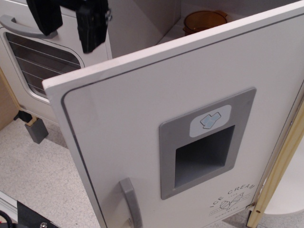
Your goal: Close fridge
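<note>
Open fridge door (142,109) swung near, right of and below spread gripper (66,28) at far left

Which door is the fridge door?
Find the biggest white panel, swung open across the middle of the picture: that is the fridge door. It has a grey ice-dispenser panel, a vertical grey handle and small "ICE CREAM" print, whereas the oven door behind has a wire-rack window and a horizontal handle.

Speckled grey floor (38,166), white oven door (33,52)
</note>
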Controlling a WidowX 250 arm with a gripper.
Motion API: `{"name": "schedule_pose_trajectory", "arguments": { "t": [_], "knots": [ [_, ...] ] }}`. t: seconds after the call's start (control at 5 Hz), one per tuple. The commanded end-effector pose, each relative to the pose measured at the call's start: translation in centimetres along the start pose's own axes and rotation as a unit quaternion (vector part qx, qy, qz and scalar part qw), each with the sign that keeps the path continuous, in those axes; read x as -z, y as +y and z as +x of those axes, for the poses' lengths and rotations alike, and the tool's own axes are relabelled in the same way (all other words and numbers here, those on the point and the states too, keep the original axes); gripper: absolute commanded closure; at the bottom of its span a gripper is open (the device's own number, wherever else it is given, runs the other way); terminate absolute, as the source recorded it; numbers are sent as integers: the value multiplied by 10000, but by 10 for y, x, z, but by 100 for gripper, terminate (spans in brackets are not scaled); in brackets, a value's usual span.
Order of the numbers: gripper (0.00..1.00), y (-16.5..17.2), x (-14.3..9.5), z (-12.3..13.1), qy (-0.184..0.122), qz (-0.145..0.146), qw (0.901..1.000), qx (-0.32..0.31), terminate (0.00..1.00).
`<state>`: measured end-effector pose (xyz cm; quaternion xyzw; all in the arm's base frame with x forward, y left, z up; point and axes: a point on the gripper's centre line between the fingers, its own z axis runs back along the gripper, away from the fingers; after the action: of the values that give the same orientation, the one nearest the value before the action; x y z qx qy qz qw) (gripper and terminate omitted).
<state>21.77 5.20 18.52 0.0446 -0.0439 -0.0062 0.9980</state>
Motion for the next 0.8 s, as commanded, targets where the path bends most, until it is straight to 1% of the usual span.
{"name": "schedule_pose_trajectory", "arguments": {
  "t": [0.0, 0.2, 0.4, 0.6],
  "knots": [
    [0, -18, -47, 0, -316, -257, 9992, 38, 0],
    [0, -35, -68, -7, -412, -551, 9950, 730, 0],
    [0, -49, -80, -12, -519, -715, 9871, 1334, 0],
    [0, -64, -73, -18, -412, -786, 9811, 1718, 0]
  ]
}}
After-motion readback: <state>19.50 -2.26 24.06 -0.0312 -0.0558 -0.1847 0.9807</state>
